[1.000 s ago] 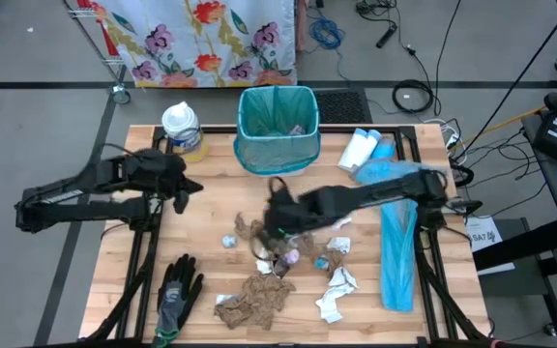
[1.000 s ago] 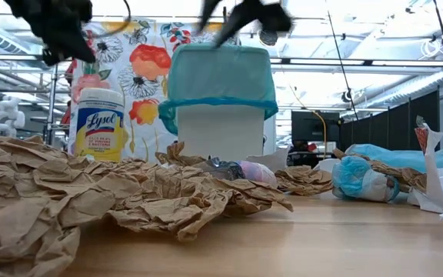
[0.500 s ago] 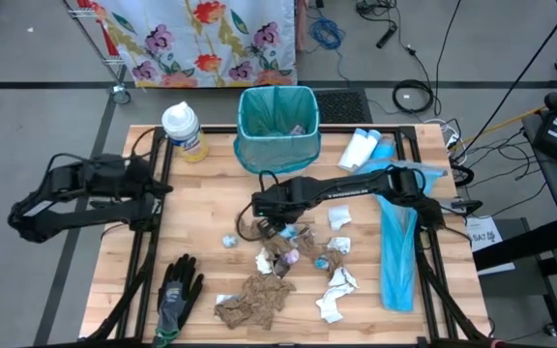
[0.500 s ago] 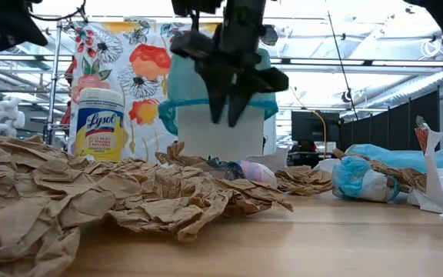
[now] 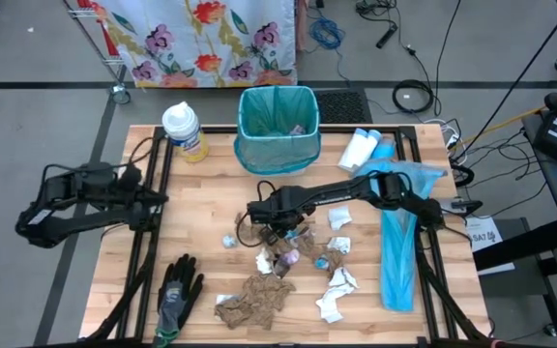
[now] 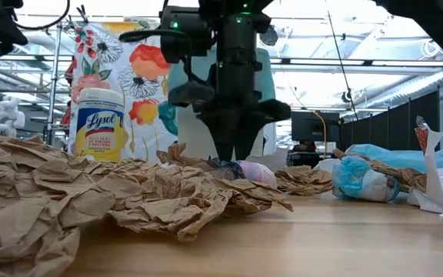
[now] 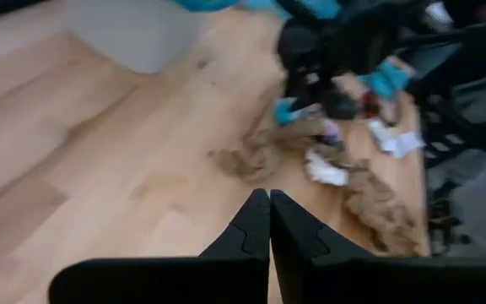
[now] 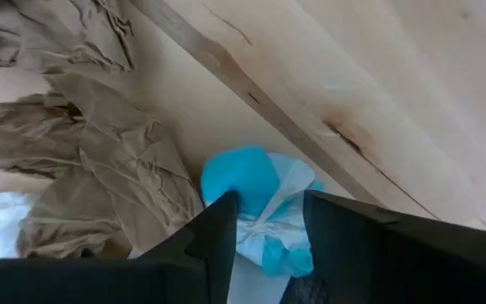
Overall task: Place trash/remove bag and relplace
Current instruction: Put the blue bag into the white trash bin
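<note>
**Even light above, glare and blur down low**

The overhead view is bright and evenly lit, with soft shadows on the pale wooden bench (image 5: 201,193). In the level view, ceiling lights glare across the upper frame, silhouetting the dark arm; the crumpled brown paper (image 6: 91,200) nearest is soft. The left wrist view is motion-blurred.

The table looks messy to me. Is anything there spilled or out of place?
Yes. Crumpled brown paper towels, white tissue scraps and small wrapper balls lie scattered over the table instead of inside the lined bin. A work glove lies near the front edge.
</note>
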You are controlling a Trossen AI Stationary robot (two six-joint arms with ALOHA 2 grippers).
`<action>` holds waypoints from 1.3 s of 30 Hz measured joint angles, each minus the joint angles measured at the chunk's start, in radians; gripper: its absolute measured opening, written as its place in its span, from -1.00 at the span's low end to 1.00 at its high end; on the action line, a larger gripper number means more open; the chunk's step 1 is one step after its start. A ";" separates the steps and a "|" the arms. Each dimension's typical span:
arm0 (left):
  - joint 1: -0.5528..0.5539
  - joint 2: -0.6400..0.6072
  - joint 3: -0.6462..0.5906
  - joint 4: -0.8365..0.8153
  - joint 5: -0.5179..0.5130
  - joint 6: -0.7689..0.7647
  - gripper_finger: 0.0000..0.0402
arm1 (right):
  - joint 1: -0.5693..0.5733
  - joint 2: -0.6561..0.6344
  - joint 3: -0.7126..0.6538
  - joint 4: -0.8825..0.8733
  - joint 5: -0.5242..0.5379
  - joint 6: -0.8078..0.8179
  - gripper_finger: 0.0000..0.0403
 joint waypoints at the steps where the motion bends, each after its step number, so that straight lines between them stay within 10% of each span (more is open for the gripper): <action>1: 0.000 -0.001 -0.014 0.035 0.023 0.000 -0.98 | -0.001 0.004 0.000 0.005 -0.001 0.000 -0.35; 6: 0.000 0.001 -0.050 0.108 0.040 0.000 -0.98 | -0.004 0.030 -0.003 0.023 -0.032 -0.017 -0.41; 12: 0.001 -0.018 -0.092 0.174 -0.011 -0.025 -0.98 | -0.006 0.025 -0.039 0.078 -0.040 -0.018 -0.94; 39: 0.000 -0.035 -0.363 0.546 -0.047 -0.210 -0.98 | -0.022 -0.477 -0.032 0.152 0.211 -0.059 -1.00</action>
